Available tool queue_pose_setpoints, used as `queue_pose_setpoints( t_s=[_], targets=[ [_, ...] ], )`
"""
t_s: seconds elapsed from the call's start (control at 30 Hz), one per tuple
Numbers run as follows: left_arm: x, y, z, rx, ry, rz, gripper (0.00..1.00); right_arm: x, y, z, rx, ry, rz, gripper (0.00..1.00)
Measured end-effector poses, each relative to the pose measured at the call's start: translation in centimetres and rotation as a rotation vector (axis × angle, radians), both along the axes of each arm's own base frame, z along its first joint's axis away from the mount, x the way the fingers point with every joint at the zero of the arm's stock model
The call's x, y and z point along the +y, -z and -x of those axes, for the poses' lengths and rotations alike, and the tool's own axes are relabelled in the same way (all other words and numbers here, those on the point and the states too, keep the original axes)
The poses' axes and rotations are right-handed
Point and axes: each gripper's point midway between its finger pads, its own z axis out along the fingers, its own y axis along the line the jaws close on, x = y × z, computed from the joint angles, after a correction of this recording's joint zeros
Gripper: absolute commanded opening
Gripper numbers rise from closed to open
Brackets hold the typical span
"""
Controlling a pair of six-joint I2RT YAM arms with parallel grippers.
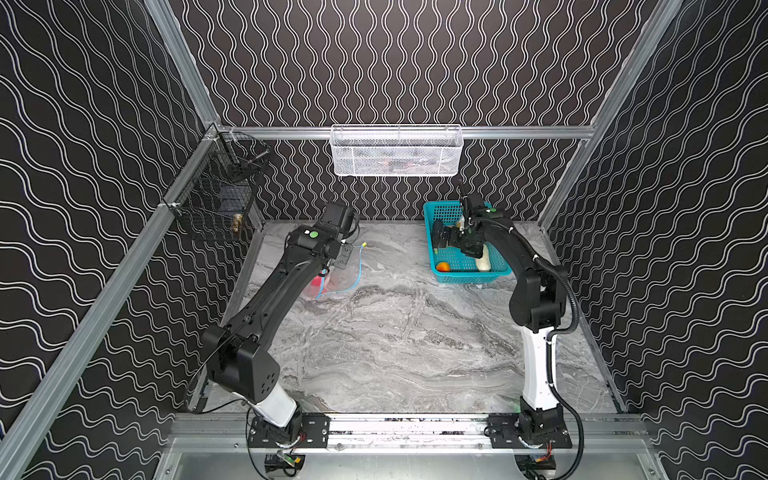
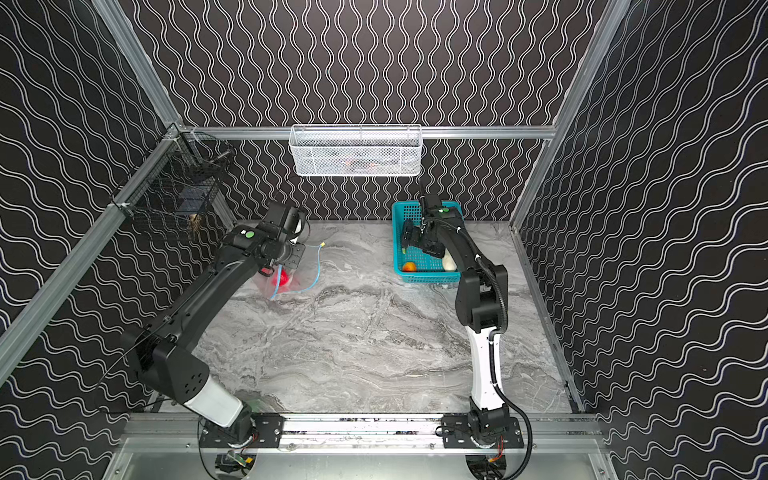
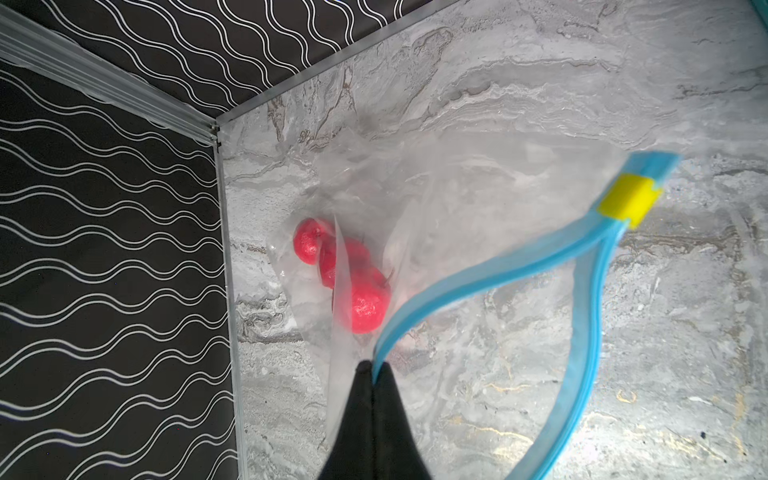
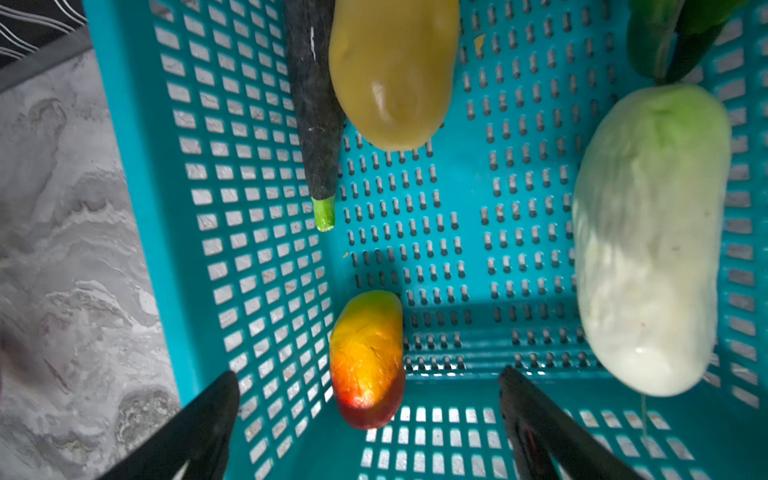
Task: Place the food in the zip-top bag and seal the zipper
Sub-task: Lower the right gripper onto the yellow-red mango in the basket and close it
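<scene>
Three tomatoes (image 3: 363,309), one clear bag (image 3: 457,187). One teal basket (image 4: 137,166) holding one potato (image 4: 390,70), one dark cucumber (image 4: 316,104), one white radish (image 4: 648,241), one orange-yellow piece (image 4: 368,357), one green vegetable (image 4: 656,37). One white wire basket (image 1: 397,151), one black wire basket (image 1: 216,195).

You have nothing to read here: no lettering, label, brand or number is legible in any view. Up the arm from the left gripper (image 3: 374,366) sits only a blank green dot (image 1: 313,234).

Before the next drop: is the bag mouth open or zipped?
Open. The strips of the zipper bow apart in a wide loop; the left claw pinches one strip.
</scene>
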Motion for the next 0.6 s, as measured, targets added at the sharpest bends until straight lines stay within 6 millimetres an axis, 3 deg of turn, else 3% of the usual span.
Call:
queue_pose_setpoints(
  t_s=[0.27,0.6],
  targets=[
    [-0.4,0.7,-0.9,0.025,-0.001,-0.004,0.00,-0.1,2.5,1.4,0.079,-0.065,0.030,0.81],
    [-0.7,1.3,-1.4,0.043,-0.001,-0.010,0.00,0.4,4.9,1.9,0.141,-0.112,0.024,0.73]
  ],
)
